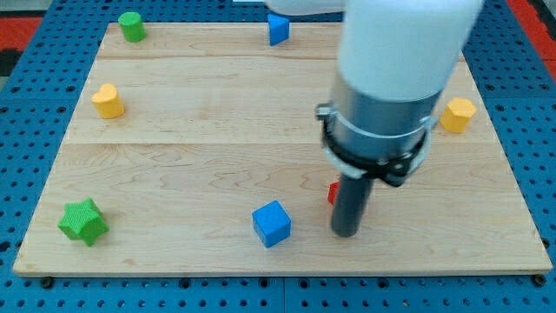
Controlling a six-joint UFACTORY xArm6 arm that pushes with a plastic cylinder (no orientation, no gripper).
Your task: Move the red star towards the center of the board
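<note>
I see a pale wooden board [200,130] of glued planks lying on a blue pegboard table [26,113]; no writing or labels are readable. My tip [346,233] moves near the view's bottom, in front of a red block [333,193] mostly hidden behind the rod, its shape unclear. There are no fingers to report, only the rod. A blue cube [272,223] sits just left of the tip. A green star [83,221] lies far left.
</note>
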